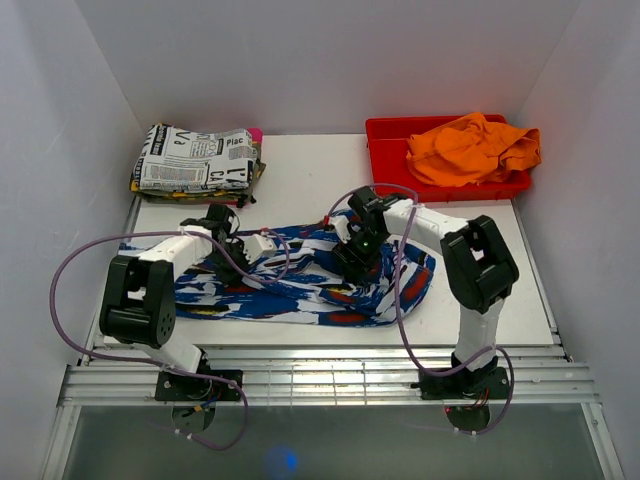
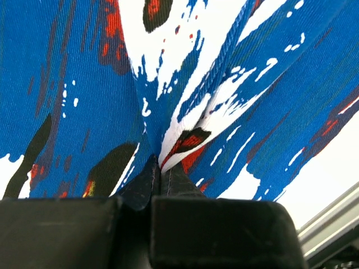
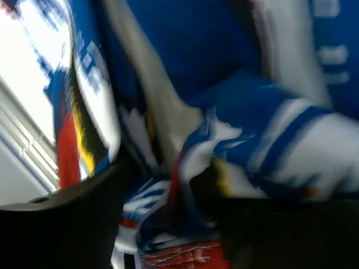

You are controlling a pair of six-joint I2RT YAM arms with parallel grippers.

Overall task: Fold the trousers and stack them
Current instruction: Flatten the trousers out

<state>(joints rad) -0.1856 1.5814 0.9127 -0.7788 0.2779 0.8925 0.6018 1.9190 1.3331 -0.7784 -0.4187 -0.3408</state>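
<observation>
in the left pincer (image 2: pixel 161 174) — pinched, twill-ribbed trousers (image 2: pixel 67 84).

Only legible text we get is on the folded newspaper-print cloth (image 1: pixel 195 160), at the far-left corner of the table (image 1: pixel 300 178) in the top view. Near its right edge we read big black letters "Plac", and below them what looks like "CA" and "V". The rest of its print is too small for us to read. Wrist views: nothing legible.
</observation>
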